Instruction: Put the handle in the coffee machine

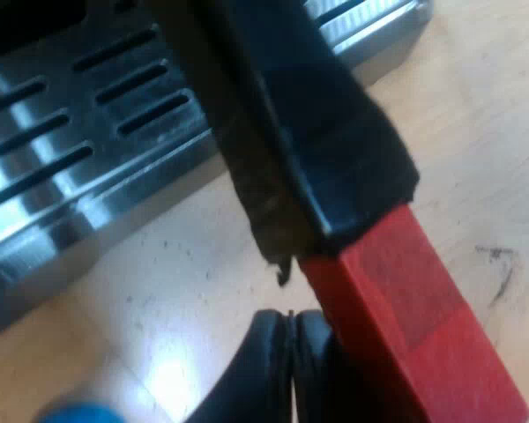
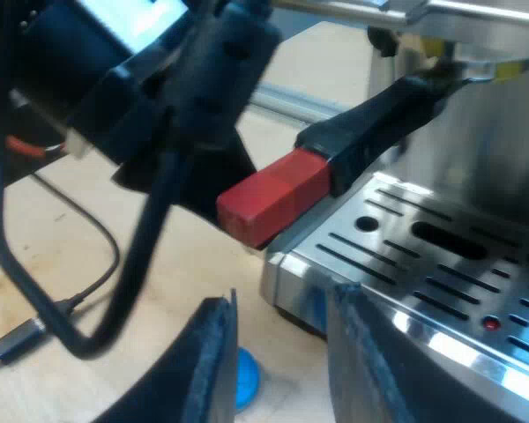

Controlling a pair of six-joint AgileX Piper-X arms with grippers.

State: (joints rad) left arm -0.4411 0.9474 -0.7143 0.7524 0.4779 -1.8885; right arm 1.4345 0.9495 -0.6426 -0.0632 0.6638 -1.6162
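The holder's dark handle (image 1: 309, 115) slants over the edge of the espresso machine's slotted drip tray (image 1: 70, 159), and its red end (image 1: 414, 308) hangs out over the wooden table. My left gripper (image 1: 291, 330) is shut, fingers pressed together with nothing between them, right beside the red end. In the right wrist view the dark handle (image 2: 379, 119) runs up to the machine's front above the drip tray (image 2: 441, 264). Its red end (image 2: 273, 198) points at my left arm (image 2: 185, 97). My right gripper (image 2: 282, 361) is open by the tray's corner, holding nothing.
A blue tamper (image 2: 244, 374) lies on the wooden table (image 2: 70, 264) below the right fingers, close to the tray's corner. A bit of blue (image 1: 70, 412) also shows on the table near the left fingers.
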